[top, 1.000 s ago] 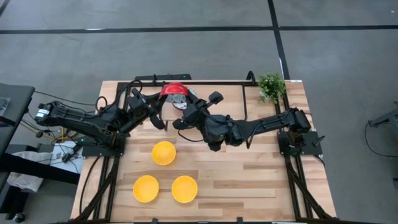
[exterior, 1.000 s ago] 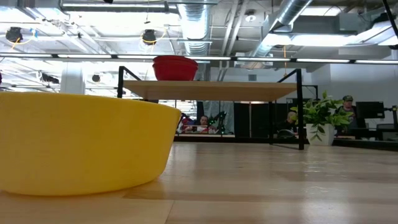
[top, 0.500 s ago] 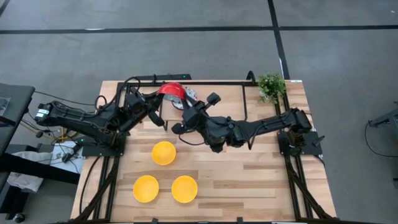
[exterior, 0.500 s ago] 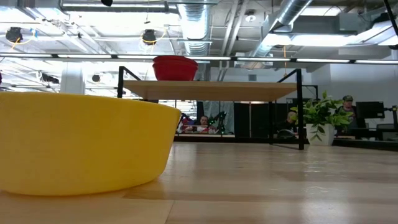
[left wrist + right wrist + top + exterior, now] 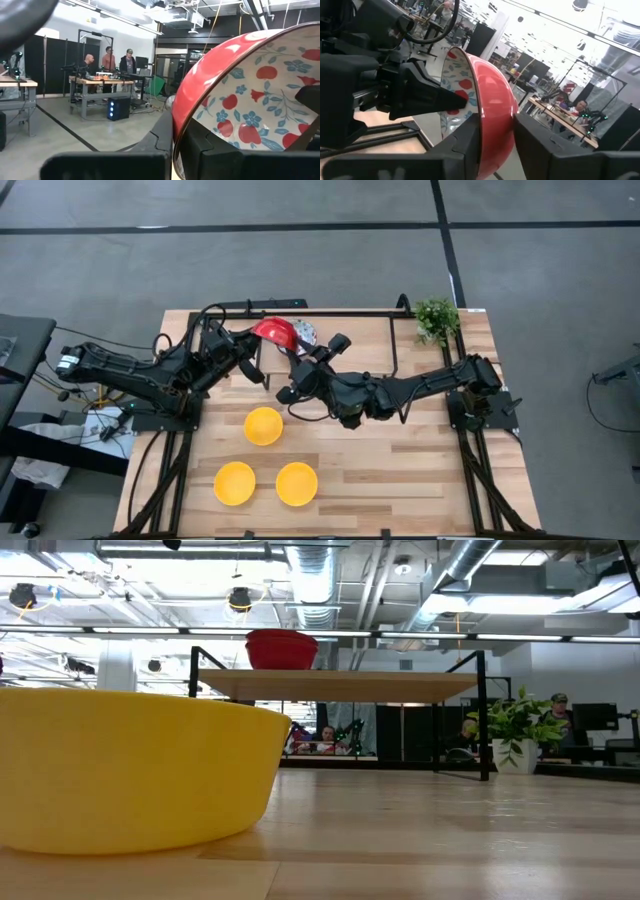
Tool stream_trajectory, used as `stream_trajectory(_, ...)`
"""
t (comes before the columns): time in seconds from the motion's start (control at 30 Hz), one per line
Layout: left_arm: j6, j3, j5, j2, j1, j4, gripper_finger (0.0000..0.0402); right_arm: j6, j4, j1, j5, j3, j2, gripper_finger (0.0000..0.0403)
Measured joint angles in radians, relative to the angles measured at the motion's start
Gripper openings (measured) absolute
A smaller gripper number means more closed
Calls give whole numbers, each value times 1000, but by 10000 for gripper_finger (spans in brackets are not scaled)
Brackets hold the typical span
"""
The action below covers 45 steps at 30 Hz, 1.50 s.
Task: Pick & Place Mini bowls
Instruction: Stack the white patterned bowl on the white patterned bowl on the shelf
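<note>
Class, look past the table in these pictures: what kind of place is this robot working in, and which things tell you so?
Probably a robotics lab or workshop: bare ceiling ducts overhead, workbenches with people standing at them, and a marked concrete floor around the wooden table.

The left gripper (image 5: 262,340) clamped the red bowl (image 5: 277,332); right gripper (image 5: 297,350) loosened.

Bright, even overhead room lighting; glare on ceiling fixtures (image 5: 240,600); blurred, oversized near yellow bowl (image 5: 130,775).

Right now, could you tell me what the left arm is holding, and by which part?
The left gripper pinches the red patterned bowl by its rim, one finger on each side.
</note>
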<state>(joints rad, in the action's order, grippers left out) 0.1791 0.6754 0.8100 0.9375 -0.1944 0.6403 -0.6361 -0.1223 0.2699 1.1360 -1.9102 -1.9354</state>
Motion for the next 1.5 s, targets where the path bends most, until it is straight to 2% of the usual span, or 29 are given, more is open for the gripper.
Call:
stream_trajectory(0.33, 5, 0, -8, 2, -2, 1, 9, -39, 29, -3, 44, 0, -3, 190)
stream_trajectory(0.57, 31, 0, 92, 2, -1, 7, 9, -45, 29, 6, 72, 0, -3, 233)
stream_trajectory(0.73, 70, 0, 181, 0, 5, 4, 9, -50, 65, 27, 77, 0, -2, 241)
stream_trajectory(0.87, 76, 0, 219, -3, 5, 2, 9, -24, 253, 40, 148, 1, 26, 233)
stream_trajectory(1.0, 75, 0, 225, -13, 6, 0, 9, 236, 576, 37, 168, 1, 97, 217)
stream_trajectory(1.1, 52, 0, 226, -16, 6, -4, 9, 503, 872, 27, 110, 1, 164, 203)
stream_trajectory(1.27, 2, 0, 226, -15, 6, -17, 9, 880, 1297, 6, -72, 1, 269, 180)
stream_trajectory(1.37, -33, 0, 226, -15, 6, -30, 9, 978, 1447, 11, -106, 1, 315, 166)
stream_trajectory(1.5, -95, 3, 226, -15, 6, -35, 9, 985, 1547, 49, -86, 1, 374, 149)
